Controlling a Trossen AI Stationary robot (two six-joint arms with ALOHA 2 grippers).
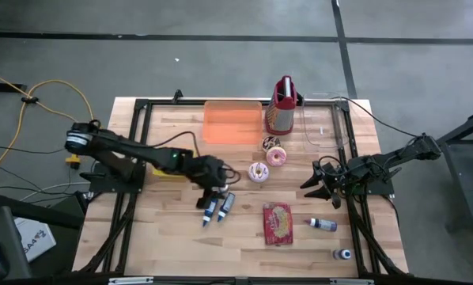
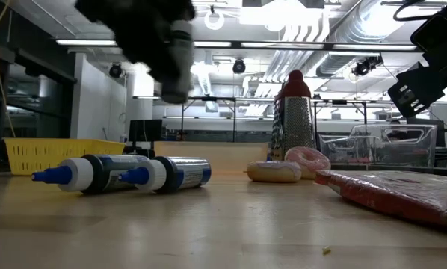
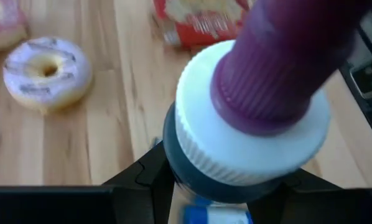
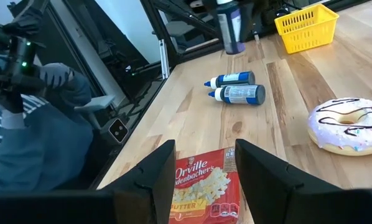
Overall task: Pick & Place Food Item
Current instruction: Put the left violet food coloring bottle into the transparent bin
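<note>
The high camera looked straight down from well above, taking in the whole counter [image 1: 244, 237] and the grey floor around it. The low camera sat at counter height, facing level across the wood toward the room behind, very near two blue-capped bottles [image 2: 126, 173]. Those bottles also showed in the high view and the right wrist view. The left wrist camera pointed steeply down, so near a purple-capped bottle [image 3: 260, 106] that it filled much of the frame. The right wrist camera looked forward along the counter over a popcorn packet [image 4: 201, 190], which the overhead view shared.
</note>
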